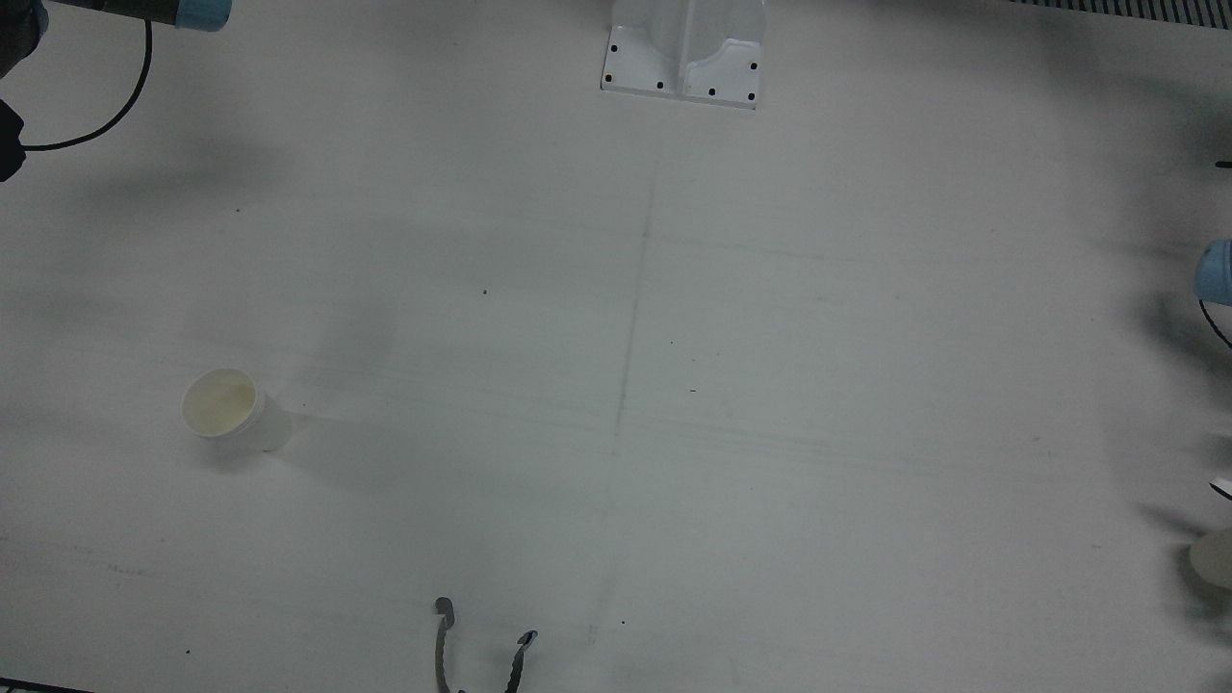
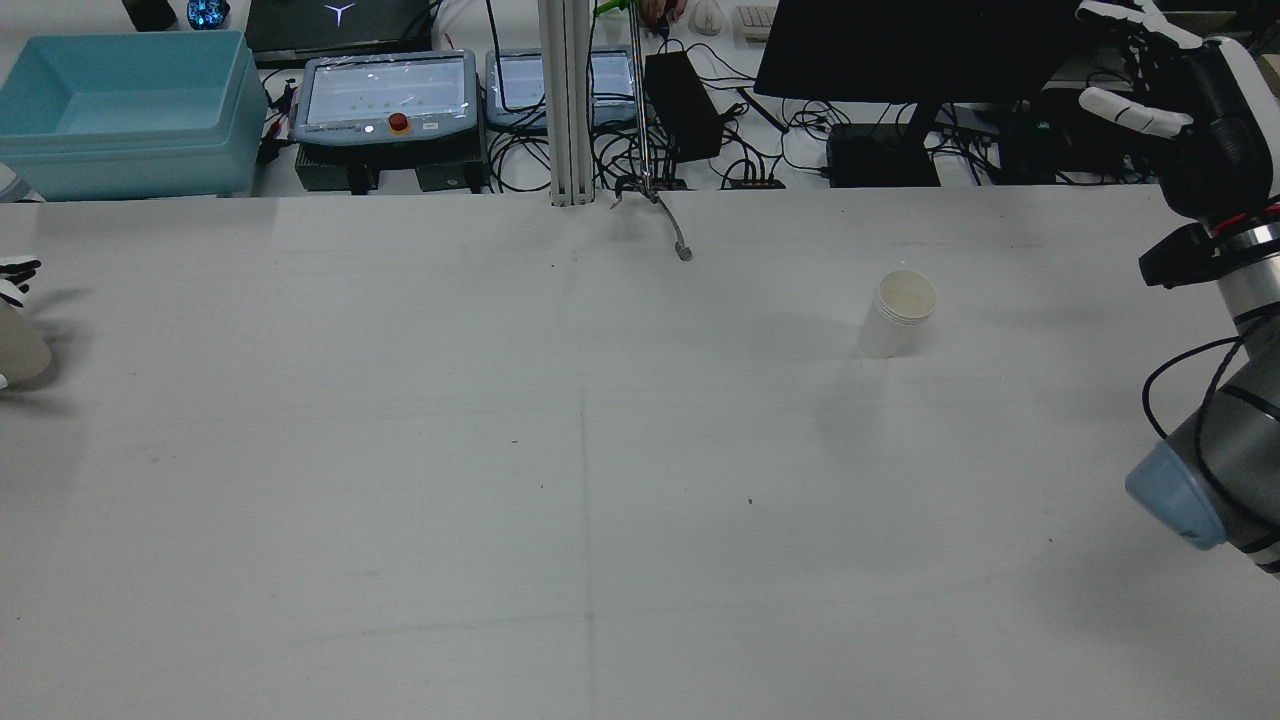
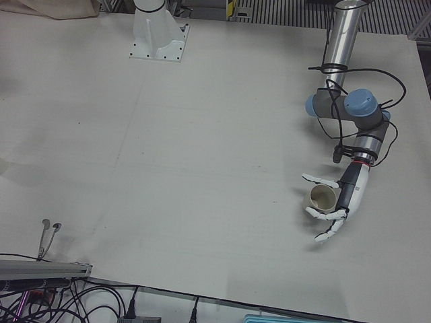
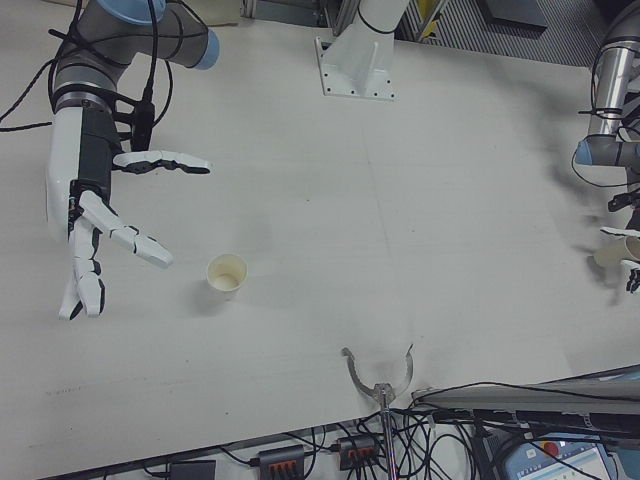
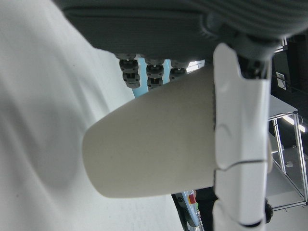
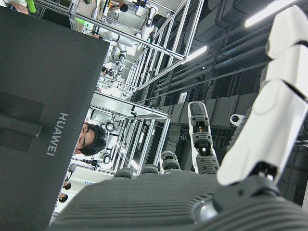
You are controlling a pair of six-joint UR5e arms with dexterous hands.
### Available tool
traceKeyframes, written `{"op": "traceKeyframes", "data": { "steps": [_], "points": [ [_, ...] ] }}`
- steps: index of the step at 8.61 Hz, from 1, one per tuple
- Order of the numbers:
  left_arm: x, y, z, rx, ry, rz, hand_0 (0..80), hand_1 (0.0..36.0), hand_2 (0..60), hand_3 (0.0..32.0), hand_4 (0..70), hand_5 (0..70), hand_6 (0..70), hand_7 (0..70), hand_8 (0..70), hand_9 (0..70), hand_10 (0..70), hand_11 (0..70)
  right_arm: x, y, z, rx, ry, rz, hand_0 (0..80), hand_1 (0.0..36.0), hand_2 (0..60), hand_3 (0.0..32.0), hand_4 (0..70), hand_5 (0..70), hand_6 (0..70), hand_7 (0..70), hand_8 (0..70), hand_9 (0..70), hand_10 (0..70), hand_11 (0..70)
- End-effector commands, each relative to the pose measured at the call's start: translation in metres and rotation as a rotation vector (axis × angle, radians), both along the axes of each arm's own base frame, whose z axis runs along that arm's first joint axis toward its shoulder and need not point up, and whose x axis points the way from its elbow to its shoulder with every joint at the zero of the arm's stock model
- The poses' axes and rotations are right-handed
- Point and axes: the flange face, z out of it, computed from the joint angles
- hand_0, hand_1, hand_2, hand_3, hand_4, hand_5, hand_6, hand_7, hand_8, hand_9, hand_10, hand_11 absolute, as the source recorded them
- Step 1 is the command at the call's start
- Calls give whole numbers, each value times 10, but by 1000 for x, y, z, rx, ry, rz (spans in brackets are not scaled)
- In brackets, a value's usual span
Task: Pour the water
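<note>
A white paper cup stands upright on the right arm's half of the table, with nothing touching it. My right hand hovers well above and to the side of it, open with spread fingers. A second cup is held above the table at the far edge of the left arm's side. My left hand reaches around it, thumb on one side and fingers on the other, half closed. They grip the cup.
Metal tongs lie at the operators' edge of the table. A white pedestal base is bolted at the robot's side. Beyond the table are a blue bin, teach pendants, a monitor and cables.
</note>
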Motion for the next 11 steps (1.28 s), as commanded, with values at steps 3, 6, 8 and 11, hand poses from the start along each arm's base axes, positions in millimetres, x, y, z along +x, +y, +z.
{"op": "traceKeyframes", "data": {
  "steps": [3,6,8,11],
  "points": [
    [-6,15,13,-20,-3,5,596,160,0,0,613,356,126,204,108,161,75,120,-1,0,-2,3,-2,-1,460,124,148,0,195,117,49,88,0,3,0,0],
    [-8,17,15,-20,5,4,609,207,91,0,640,387,150,293,134,191,86,137,-1,0,-3,5,-2,-1,461,125,149,0,195,119,49,85,0,3,0,0],
    [-8,16,12,-21,5,2,639,181,0,0,663,434,296,625,356,516,291,428,0,0,-3,5,-4,0,460,125,150,0,194,117,49,86,0,3,0,0],
    [-8,17,12,-26,4,1,675,188,0,0,675,433,298,620,340,497,331,481,0,0,-3,5,-5,0,461,125,150,0,200,119,51,88,0,3,0,0]
  ]
}}
